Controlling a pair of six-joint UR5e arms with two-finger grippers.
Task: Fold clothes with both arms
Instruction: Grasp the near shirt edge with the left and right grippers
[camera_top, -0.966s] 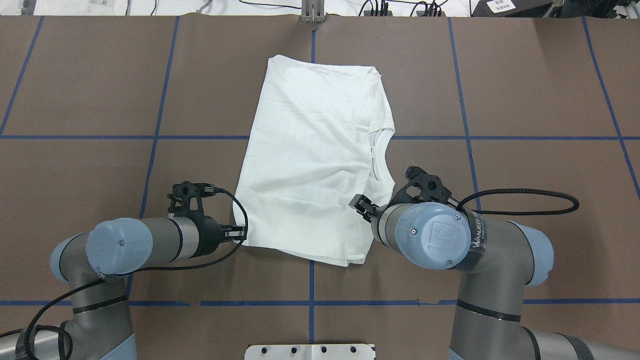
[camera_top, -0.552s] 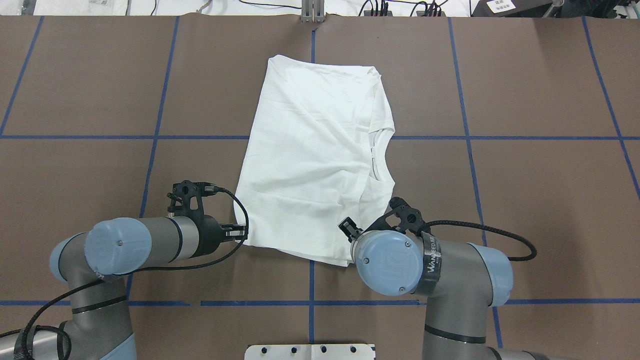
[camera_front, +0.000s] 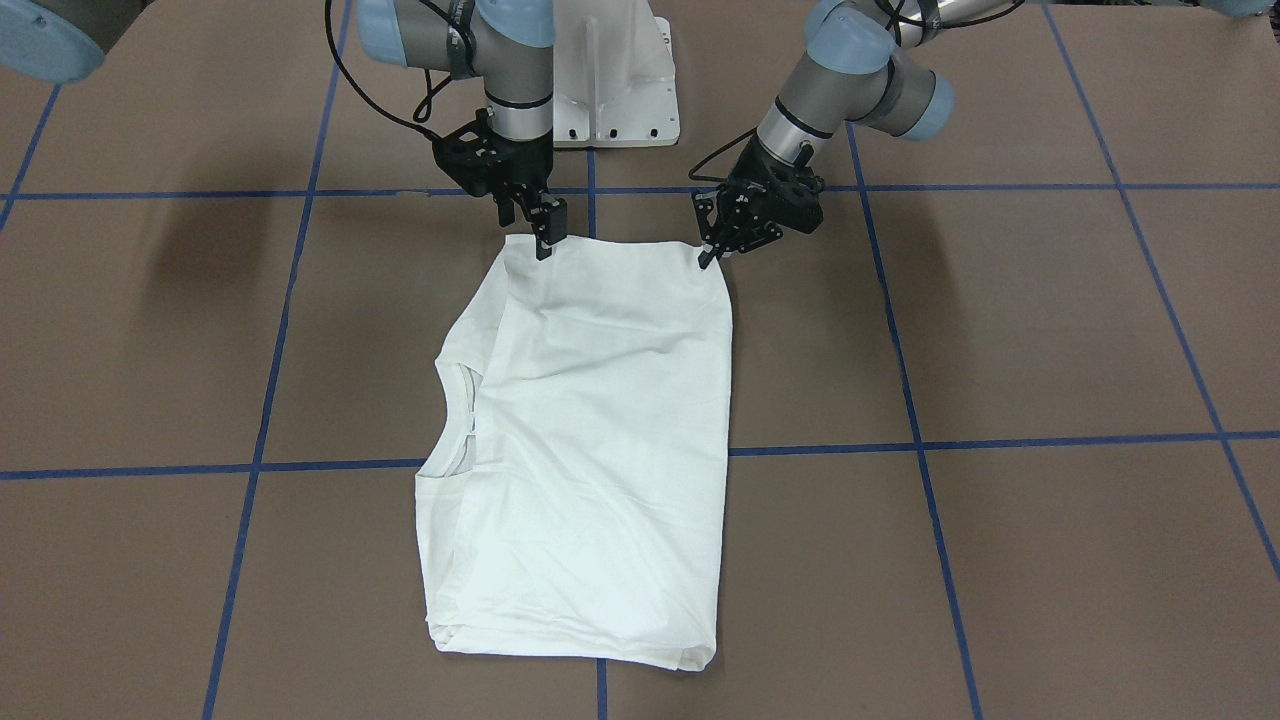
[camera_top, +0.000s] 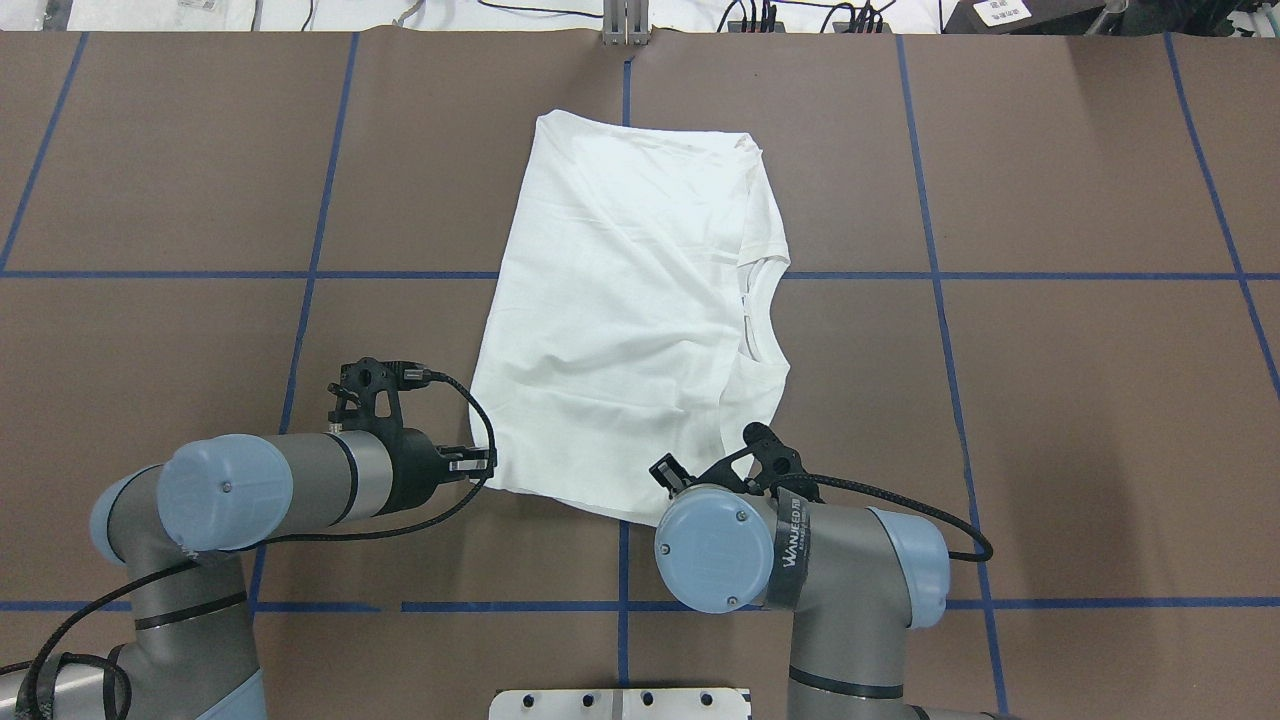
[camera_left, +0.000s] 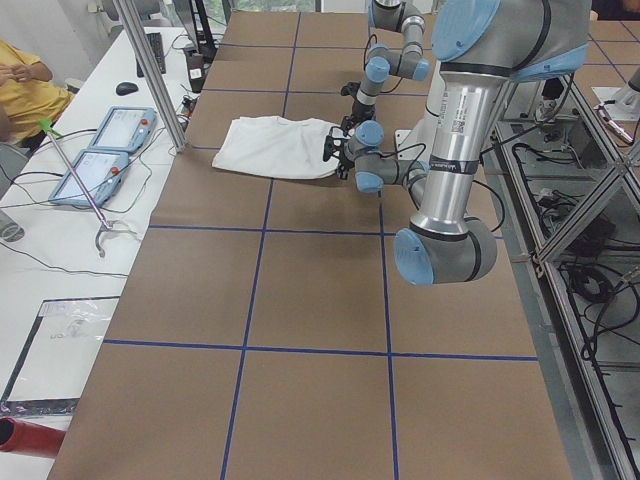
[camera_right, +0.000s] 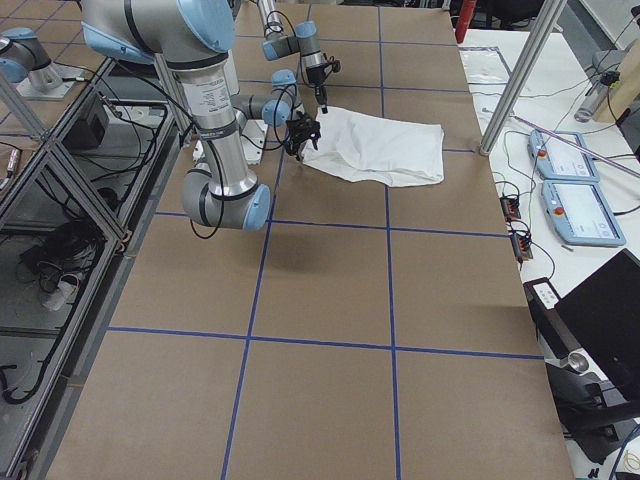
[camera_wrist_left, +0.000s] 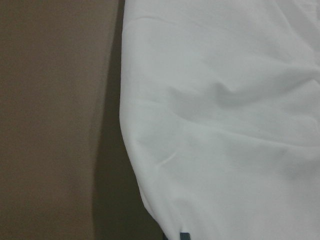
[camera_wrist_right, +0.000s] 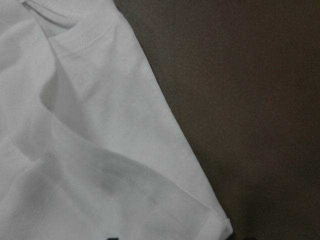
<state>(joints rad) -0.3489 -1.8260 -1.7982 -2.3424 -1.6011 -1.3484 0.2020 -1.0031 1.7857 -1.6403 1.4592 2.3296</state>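
Observation:
The clothes are one white shirt (camera_top: 630, 300) (camera_front: 590, 450), lying folded in a long panel on the brown table, neck opening on its right edge in the overhead view. My left gripper (camera_top: 483, 465) (camera_front: 706, 258) sits low at the shirt's near-left corner and looks shut on the hem; its wrist view shows white cloth (camera_wrist_left: 225, 125) on the right and bare table on the left. My right gripper (camera_top: 668, 472) (camera_front: 545, 248) points down at the near-right corner, and its elbow hides that corner from overhead. The right wrist view shows the corner (camera_wrist_right: 220, 222) between dark fingertips set wide apart, so the gripper is open.
The white pedestal base (camera_front: 610, 90) (camera_top: 620, 703) stands just behind both grippers. Blue tape lines (camera_top: 930, 275) grid the table. A side bench carries teach pendants (camera_left: 100, 150) (camera_right: 570, 190), and a seated person (camera_left: 25, 85) is beyond it. Bare brown table surrounds the shirt.
My right arm swung in from the shirt's right side toward the near edge, carrying its gripper left to the near-right corner. The left arm barely moved. The shirt lies as before.

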